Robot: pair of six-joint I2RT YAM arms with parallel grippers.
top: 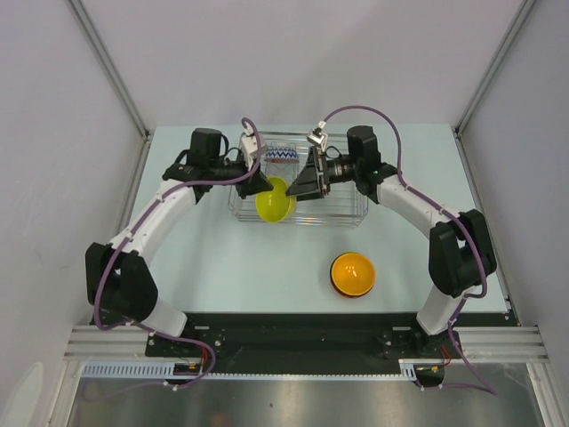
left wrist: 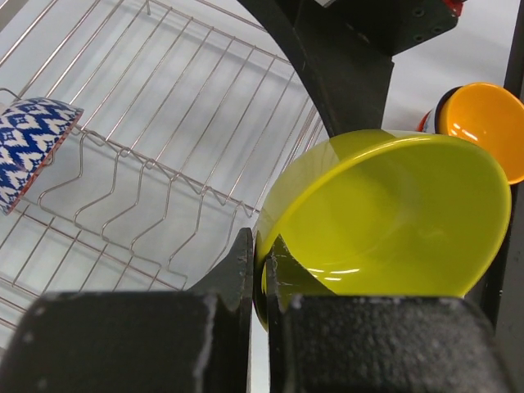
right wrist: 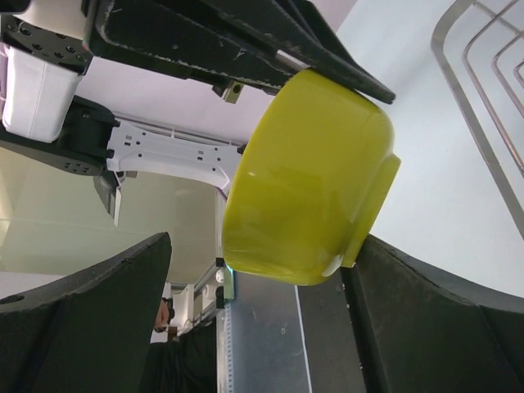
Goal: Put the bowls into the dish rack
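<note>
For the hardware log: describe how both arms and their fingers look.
The left arm and right arm match: white curved links between bulky black joints, a purple cable looping along each. The fingers are matte black, flat-sided and scuffed. No markings are readable.

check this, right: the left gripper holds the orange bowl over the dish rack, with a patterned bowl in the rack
Wrong colour: the left gripper holds the lime-yellow bowl over the dish rack, as the left wrist view shows. The orange bowl sits outside the rack. The patterned bowl is in it.
</note>
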